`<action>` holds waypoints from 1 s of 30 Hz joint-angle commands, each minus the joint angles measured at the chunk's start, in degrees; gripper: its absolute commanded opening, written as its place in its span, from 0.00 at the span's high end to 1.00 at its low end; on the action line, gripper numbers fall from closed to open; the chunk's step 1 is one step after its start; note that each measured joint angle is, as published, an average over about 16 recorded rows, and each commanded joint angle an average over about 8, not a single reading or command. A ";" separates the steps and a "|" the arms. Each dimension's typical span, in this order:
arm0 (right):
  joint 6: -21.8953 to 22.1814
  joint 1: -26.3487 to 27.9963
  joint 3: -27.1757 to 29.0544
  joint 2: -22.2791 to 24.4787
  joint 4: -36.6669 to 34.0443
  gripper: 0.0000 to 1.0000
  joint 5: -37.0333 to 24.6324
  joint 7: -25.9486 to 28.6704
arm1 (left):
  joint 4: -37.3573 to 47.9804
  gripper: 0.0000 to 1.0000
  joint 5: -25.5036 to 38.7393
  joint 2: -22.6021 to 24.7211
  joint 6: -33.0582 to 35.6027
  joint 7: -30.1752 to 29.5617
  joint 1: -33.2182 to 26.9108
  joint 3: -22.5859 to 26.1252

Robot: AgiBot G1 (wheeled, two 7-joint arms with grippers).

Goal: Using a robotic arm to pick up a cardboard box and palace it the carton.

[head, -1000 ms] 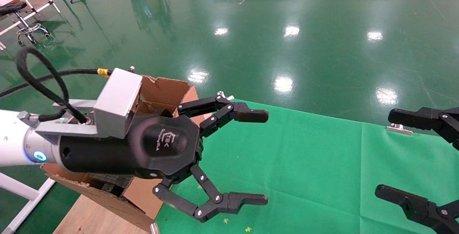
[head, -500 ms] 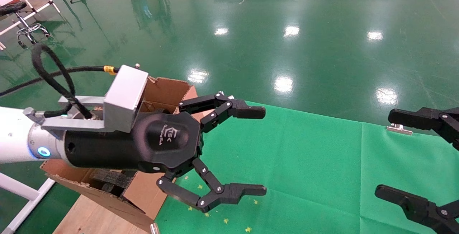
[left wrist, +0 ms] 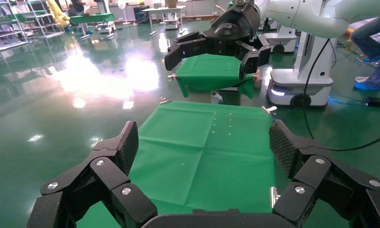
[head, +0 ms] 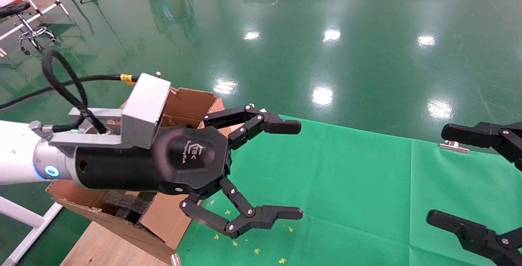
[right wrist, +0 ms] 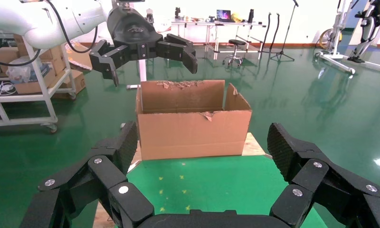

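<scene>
The small cardboard box is the carton under my left gripper. The carton [head: 187, 103] stands at the left end of the green cloth [head: 346, 184], with torn flaps and black foam [head: 126, 202] inside; the right wrist view shows its whole front [right wrist: 193, 133]. My left gripper [head: 299, 170] on the white arm is open and empty, held over the carton's near corner with its fingers reaching out above the cloth. It also shows in the right wrist view [right wrist: 150, 64], above the carton. My right gripper [head: 439, 174] is open and empty at the right edge.
The carton rests on a wooden board [head: 106, 245] beside the cloth. A metal clip [head: 453, 147] holds the cloth's far right edge. A white frame [head: 24, 217] stands at the left. Glossy green floor lies beyond, with a stool [head: 32, 33] at the far left.
My left gripper has hardly moved over the carton and stays open. The right gripper has not moved.
</scene>
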 commanded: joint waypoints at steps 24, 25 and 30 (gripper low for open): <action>0.00 0.00 0.00 0.00 0.00 0.00 0.00 0.00 | 0.18 0.00 0.21 0.01 -0.06 -0.07 -0.16 0.14; 0.00 0.00 0.00 0.00 0.00 0.00 0.00 0.00 | 0.18 0.00 0.21 0.01 -0.06 -0.07 -0.17 0.14; 0.00 0.00 0.00 0.00 0.00 0.00 0.00 0.00 | 0.20 0.00 0.22 0.01 -0.06 -0.07 -0.18 0.15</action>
